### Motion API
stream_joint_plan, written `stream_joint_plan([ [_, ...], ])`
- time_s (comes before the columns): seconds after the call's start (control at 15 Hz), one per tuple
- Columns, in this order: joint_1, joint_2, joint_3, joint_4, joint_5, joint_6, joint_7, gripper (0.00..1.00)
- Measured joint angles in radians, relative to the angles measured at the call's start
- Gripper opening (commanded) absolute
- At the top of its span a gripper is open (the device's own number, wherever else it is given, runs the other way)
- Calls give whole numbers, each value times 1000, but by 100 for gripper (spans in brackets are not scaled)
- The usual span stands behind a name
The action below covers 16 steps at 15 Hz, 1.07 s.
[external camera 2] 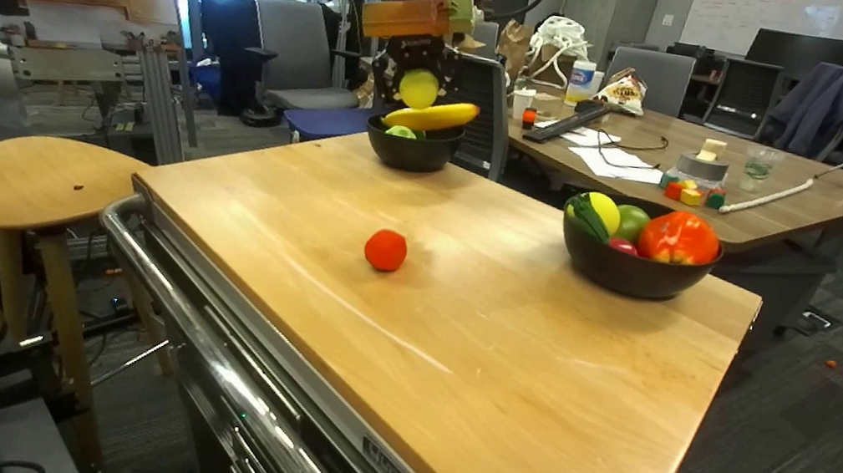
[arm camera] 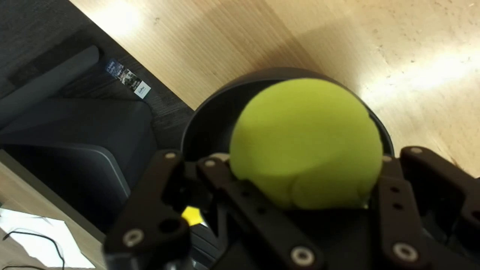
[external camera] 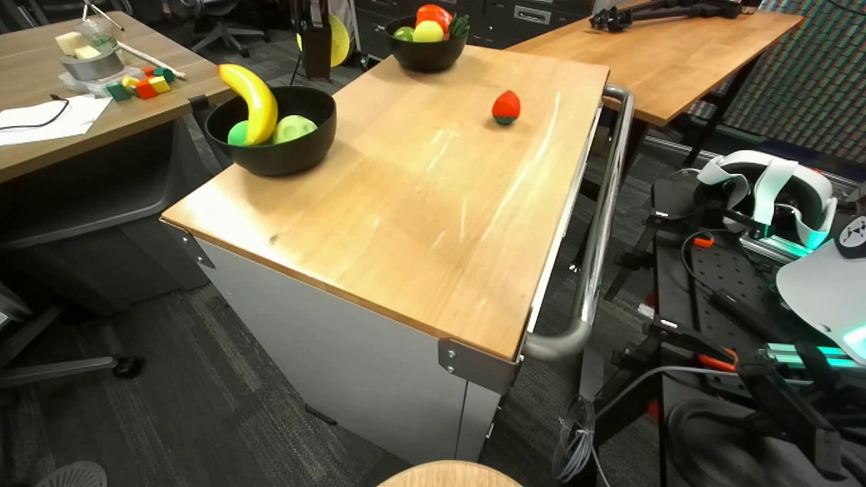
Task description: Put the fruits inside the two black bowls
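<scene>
A yellow-green ball (external camera 2: 418, 89) is hanging over the mouth of the black bowl (external camera: 284, 161) that is standing on the bench (external camera: 406, 264), at its long edge opposite the steel rail (external camera: 610, 196) and near one corner. What the coming move is turning on, I judge: the banana (external camera: 261, 101) is lying under the ball, its lower end resting inside between two green balls (external camera: 293, 128), its long axis sloping up across the bowl, its free tip rising past the rim on the side of that same edge. In an exterior view the ball is showing just above the banana; touching or apart, I am not able to tell. In the wrist view the rim is arching round the ball, with bare dark interior showing to one side, so the line down is looking fair. The gripper (arm camera: 304, 159) is pointing down and pinching the ball, its fingers (arm camera: 401, 225) standing apart by the ball's width only, one bearing on either flank. A release here is likely setting it on the banana's back, with some risk of rolling off; the bare side is looking safer. A second bowl (external camera 2: 631, 276) is standing near the next corner along that edge, holding a red-orange pepper-like fruit (external camera 2: 679, 238) among others. A red strawberry-like fruit (external camera: 506, 107) is sitting loose between the bench's middle and the rail side, presumably waiting its turn, so the job is looking nearly done.
</scene>
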Motion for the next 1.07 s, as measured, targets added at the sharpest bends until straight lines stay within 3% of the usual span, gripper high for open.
stream_joint_plan([
  [0.73,24,190,0,183,-4,-5,0,3],
  [1.07,27,251,-16,257,-6,-61,0,3],
])
